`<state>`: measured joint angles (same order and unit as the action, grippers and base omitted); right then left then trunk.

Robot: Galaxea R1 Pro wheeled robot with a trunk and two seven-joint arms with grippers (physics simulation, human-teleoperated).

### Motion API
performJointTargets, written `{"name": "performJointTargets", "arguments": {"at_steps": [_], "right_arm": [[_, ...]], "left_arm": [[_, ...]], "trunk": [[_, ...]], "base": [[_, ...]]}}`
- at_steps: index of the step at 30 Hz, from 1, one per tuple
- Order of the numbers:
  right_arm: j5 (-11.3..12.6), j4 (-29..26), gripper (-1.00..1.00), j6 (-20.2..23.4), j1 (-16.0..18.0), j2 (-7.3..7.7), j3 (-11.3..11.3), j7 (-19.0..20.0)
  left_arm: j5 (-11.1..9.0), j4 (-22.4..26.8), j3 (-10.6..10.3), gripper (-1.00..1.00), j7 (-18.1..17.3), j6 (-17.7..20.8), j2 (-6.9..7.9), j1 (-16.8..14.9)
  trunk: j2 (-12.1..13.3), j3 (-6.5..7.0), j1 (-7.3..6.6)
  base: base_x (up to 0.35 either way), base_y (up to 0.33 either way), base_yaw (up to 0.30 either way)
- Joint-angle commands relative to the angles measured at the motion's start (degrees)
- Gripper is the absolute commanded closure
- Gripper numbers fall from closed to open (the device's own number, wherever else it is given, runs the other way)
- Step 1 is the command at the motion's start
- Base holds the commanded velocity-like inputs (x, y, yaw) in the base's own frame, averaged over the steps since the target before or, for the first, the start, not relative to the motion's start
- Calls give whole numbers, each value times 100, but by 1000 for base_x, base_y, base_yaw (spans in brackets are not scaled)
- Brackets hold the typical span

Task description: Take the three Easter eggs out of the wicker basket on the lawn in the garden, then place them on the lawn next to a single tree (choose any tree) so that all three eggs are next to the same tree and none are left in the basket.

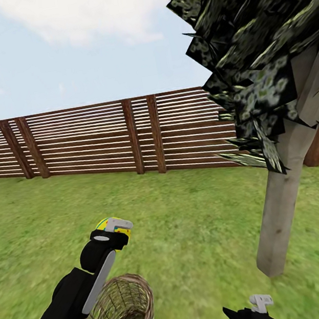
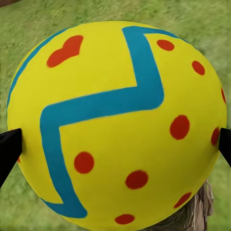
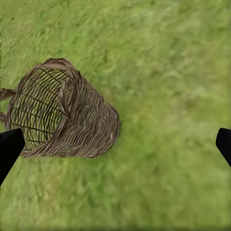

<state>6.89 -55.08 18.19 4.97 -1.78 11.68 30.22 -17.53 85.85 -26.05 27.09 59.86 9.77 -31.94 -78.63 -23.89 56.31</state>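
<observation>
So left gripper (image 1: 114,228) clamped on egg (image 2: 118,125) above basket (image 1: 123,313), open lawn (image 1: 191,227) toward tree (image 1: 283,201) right; right gripper (image 3: 115,144) jaws apart

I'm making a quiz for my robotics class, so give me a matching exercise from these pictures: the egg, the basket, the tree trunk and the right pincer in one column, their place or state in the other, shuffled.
Column one:
1. egg
2. wicker basket
3. tree trunk
4. right pincer

Column two:
A. open, holding nothing
B. rising from the lawn on the robot's right
C. gripped in the left pincer
D. on the grass below the left arm

Pairs: 1-C, 2-D, 3-B, 4-A
</observation>
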Motion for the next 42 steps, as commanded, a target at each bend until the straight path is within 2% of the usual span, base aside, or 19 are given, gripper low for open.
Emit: {"name": "performJointTargets", "arguments": {"at_steps": [1,18,24,34,42], "right_arm": [[50,-4,-100,53,4,-6,20,21],[50,49,-100,87,4,10,44,2],[49,382,-100,55,4,54,66,1],[48,432,-100,53,4,40,63,1],[43,502,-100,-66,4,53,65,1]], "left_arm": [[-58,-5,-14,100,61,14,3,-10],[-47,-46,8,100,67,14,-6,-14],[-45,-61,9,100,68,14,-10,-14],[-41,-60,-5,100,75,14,-21,-14],[-35,-60,-6,100,68,14,-28,-14]], "trunk": [[38,12,-23],[719,317,-396],[960,425,-528],[1361,604,-747],[1682,748,-923]], "base": [[0,0,0],[0,0,0],[0,0,0],[0,0,-1],[0,0,-228]]}}
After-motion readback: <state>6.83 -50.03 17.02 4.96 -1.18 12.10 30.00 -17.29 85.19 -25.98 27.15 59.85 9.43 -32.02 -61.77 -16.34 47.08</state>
